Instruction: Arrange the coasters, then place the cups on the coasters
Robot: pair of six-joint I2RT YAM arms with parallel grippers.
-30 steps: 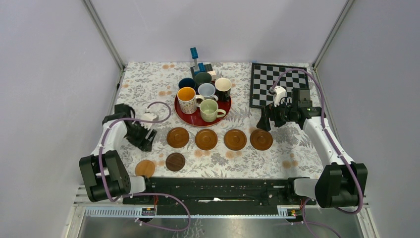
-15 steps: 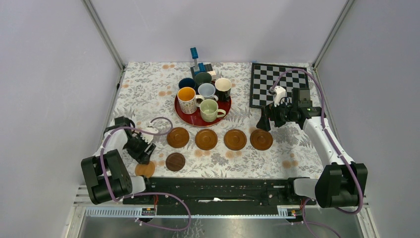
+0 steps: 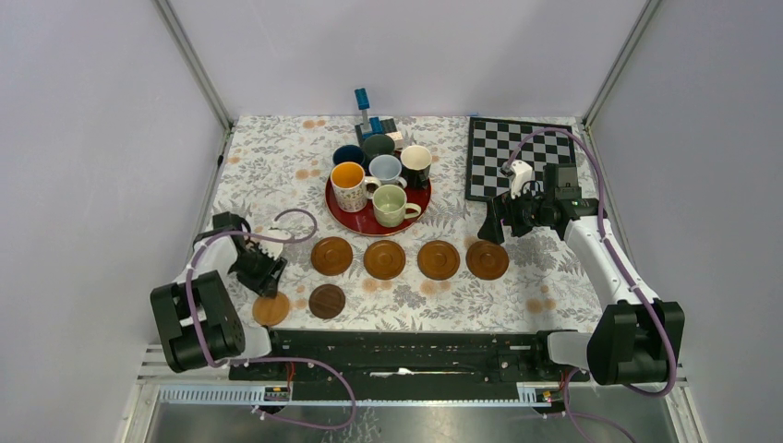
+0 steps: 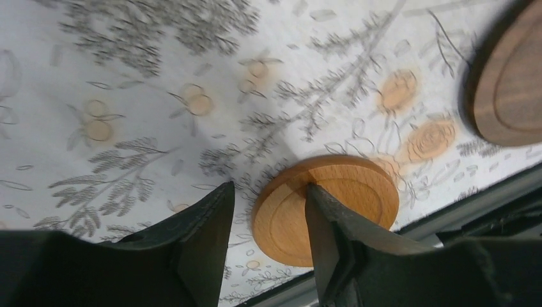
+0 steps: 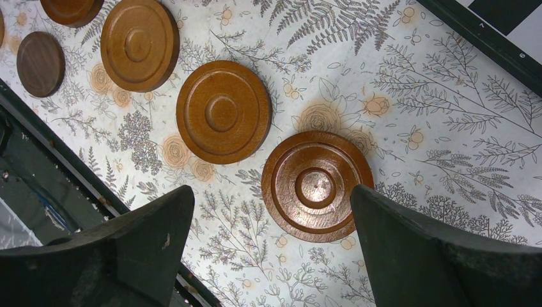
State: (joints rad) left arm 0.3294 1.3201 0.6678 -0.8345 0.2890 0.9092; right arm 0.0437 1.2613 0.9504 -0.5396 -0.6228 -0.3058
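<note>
- My left gripper [image 4: 268, 186] is down at the table's 7 o'clock corner. Its jaws stand roughly half apart and straddle the rim of the pale tan coaster [image 4: 361, 195]: one finger sits outside the edge with a sliver of cloth showing, the other over the disc. Nothing is pinched yet. I judge this a rim pickup, since a flat disc offers no other hold.
- That coaster lies just beside the near rail [image 3: 415, 346], out of line with the rest, so it probably needs moving.
- At its 3 o'clock, near but apart, lies the dark coaster [image 3: 327, 301], also short of the row.
- The row of four coasters [image 3: 384, 259] runs from 9 to 3 o'clock across the middle, spaced apart so that each can take a cup.
- At the row's 12 o'clock the cups [image 3: 391, 204] are bunched at the red tray [image 3: 365, 226]. None is on a coaster. Whether the two farthest stand on the tray I cannot tell.
- My right gripper [image 5: 270, 190] hangs empty at 3 o'clock with its jaws spread wide, above the rightmost coaster [image 5: 316, 185] and not touching it.
- A chessboard [image 3: 517, 152] lies flat at 1 o'clock, apart from the task things.
- The tablecloth [image 3: 277, 157] is white with grey ferns and orange blossoms, smooth and flat. Plain pale walls with metal corner posts close in three sides.
</note>
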